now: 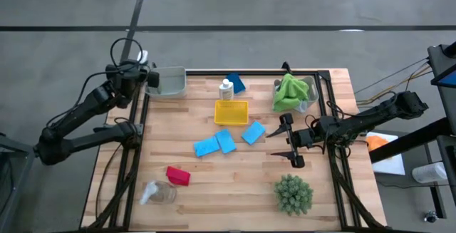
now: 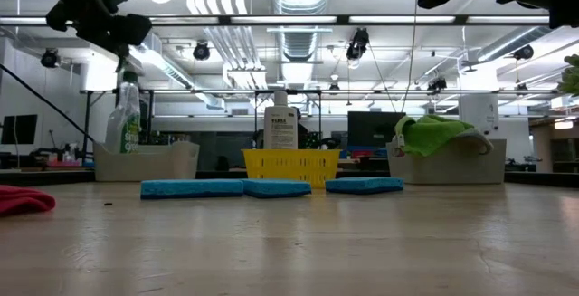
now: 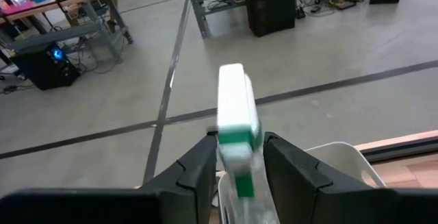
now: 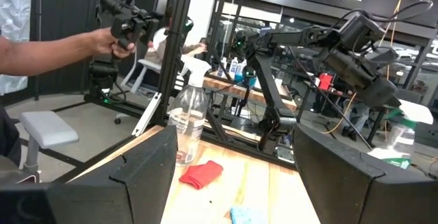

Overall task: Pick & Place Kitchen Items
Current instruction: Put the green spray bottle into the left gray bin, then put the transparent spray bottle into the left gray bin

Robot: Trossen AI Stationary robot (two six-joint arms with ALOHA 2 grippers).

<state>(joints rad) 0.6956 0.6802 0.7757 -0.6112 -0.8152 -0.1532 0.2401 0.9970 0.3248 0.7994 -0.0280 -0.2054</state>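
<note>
My left gripper [image 1: 144, 68] is shut on a spray bottle with a white trigger head and a green collar [image 3: 236, 107] over the pale bin [image 1: 171, 85] at the far left. The bottle hangs at that bin in the low view [image 2: 125, 119]. My right gripper [image 1: 291, 142] is open and empty above the table, right of three blue sponges [image 1: 226, 141]. A fourth blue sponge [image 1: 236, 83] and a small white bottle [image 1: 226, 88] sit behind the yellow tray [image 1: 231, 112]. A red cloth [image 1: 178, 175] and a clear spray bottle [image 4: 186, 114] are at the near left. A green cloth [image 1: 291, 90] lies in the right bin. My left gripper pinches the spray bottle between its two fingers [image 3: 198, 169] just under the trigger head, at the green collar [image 3: 236, 138]. The bottle hangs upright below the fingers, lifted over the bin. I cannot tell whether its base touches the bin.
A round spiky green plant [image 1: 293, 194] stands at the near right, close to my right gripper. The right bin [image 2: 452, 162] stands at the far right. A person's hand [image 4: 102, 42] holding a device shows beyond the table. Bare wood lies along the near edge, in the middle.
</note>
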